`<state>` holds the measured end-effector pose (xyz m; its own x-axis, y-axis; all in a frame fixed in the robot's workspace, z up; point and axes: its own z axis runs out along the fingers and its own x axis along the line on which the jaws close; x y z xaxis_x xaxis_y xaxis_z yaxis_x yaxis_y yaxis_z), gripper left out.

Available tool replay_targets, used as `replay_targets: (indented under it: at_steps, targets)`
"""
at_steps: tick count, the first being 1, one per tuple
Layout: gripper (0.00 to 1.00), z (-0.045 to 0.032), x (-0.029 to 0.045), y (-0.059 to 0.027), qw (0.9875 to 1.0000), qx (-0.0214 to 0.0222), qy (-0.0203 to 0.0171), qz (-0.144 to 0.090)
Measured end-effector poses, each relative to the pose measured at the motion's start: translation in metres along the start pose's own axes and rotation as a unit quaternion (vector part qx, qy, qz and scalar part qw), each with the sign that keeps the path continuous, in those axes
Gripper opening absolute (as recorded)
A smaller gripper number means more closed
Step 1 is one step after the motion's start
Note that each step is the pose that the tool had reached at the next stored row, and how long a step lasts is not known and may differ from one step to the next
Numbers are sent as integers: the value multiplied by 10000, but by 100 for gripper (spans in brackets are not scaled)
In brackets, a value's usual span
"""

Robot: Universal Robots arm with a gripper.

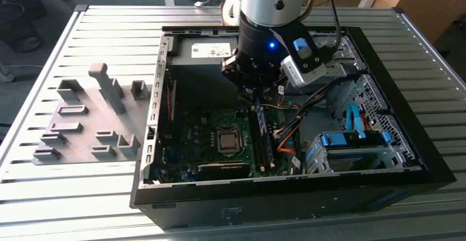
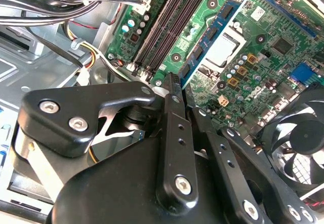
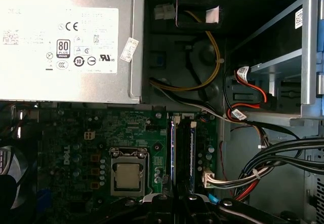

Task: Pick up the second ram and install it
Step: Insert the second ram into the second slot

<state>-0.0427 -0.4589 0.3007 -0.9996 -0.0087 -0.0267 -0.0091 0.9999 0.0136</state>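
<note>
The second ram [image 2: 212, 31], a blue-green stick with dark chips, is held in my gripper above the motherboard; in the exterior view the second ram [image 1: 258, 137] runs along the motherboard's slots. My gripper [image 2: 182, 89] grips the stick's end nearest the power supply, black fingers [image 2: 174, 133] closed on it. The exterior view places the gripper [image 1: 251, 95] inside the open computer case [image 1: 156, 143]. In the first wrist view the gripper [image 3: 176, 199] sits at the end of the memory slots [image 3: 182, 153].
A grey plastic tray [image 1: 80, 126] with upright blocks lies on the slatted table at the exterior view's left. Cable bundles [image 3: 273, 158], a drive cage [image 1: 357, 154], the power supply [image 3: 66, 36] and a fan [image 2: 298, 138] crowd the slots.
</note>
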Motion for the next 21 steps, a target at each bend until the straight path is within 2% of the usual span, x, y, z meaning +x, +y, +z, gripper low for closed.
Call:
replay_targets:
  at_steps: [8, 21]
  targets:
    - [14, 64, 2, -1, 10000, 0, 0, 0]
    - [14, 81, 2, -1, 10000, -1, 0, 0]
